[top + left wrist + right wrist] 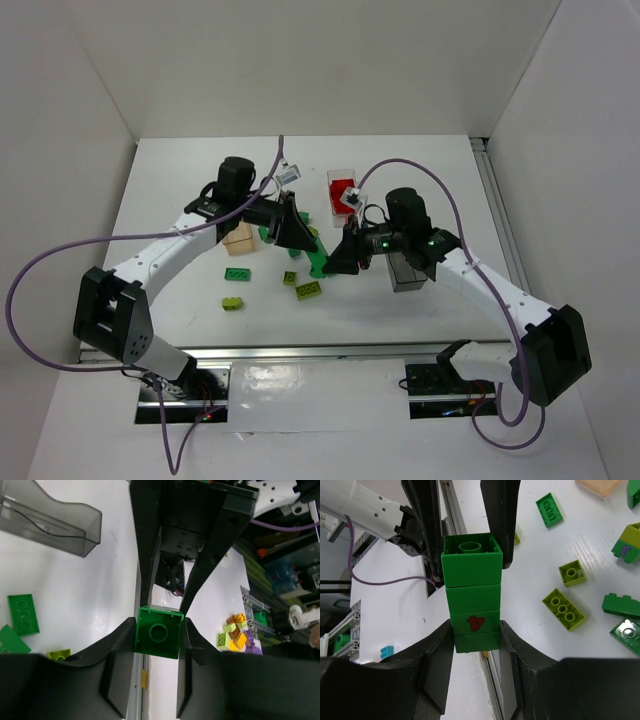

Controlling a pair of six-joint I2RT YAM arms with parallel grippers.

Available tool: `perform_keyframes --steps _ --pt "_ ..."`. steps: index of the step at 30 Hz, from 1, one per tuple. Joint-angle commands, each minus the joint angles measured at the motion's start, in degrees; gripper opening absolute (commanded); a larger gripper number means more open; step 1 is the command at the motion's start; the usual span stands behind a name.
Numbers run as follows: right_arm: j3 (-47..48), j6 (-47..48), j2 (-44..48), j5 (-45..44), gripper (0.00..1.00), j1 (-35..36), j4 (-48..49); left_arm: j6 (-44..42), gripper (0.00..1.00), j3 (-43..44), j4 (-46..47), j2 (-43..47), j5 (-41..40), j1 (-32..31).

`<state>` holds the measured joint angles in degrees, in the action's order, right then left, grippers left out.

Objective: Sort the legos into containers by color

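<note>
Toward the left of the desk, the wooden box sits with loose bricks near it, a dark green one and a lime one, neither sorted yet. Just right of that, the left tool is drawn in narrow on the end brick of a green stack, its pads touching both sides. The stack, about four dark green bricks, hangs in the air between the arms above mid-desk. I judge this is because bricks stuck together have to be pulled apart before they go into a box. The right tool clamps the opposite end snugly, across the lowest bricks, one of which bears a red mark. Behind it stands the clear box with red pieces inside, and farther right the grey box sits beside the right arm.
</note>
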<state>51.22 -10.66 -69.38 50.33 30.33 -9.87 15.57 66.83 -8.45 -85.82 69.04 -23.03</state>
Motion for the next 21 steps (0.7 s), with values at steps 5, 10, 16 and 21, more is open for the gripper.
perform_keyframes --steps 5,10,16,21 --pt "2.3 -0.1 -0.4 0.5 0.21 -0.3 2.1 -2.0 0.06 2.7 0.5 -0.5 1.3 -0.3" --pt "1.7 -0.6 -0.4 -5.0 0.21 -0.3 0.8 0.6 0.0 4.2 0.6 -2.0 -2.5 1.8" --pt "1.1 -1.2 1.4 -12.8 0.21 -0.3 -0.4 9.3 0.0 5.3 5.3 -6.5 -4.1 5.8" --pt "0.5 -1.2 2.0 -17.5 0.21 0.3 -0.9 9.8 0.0 9.1 -0.2 -10.2 -10.0 6.9"
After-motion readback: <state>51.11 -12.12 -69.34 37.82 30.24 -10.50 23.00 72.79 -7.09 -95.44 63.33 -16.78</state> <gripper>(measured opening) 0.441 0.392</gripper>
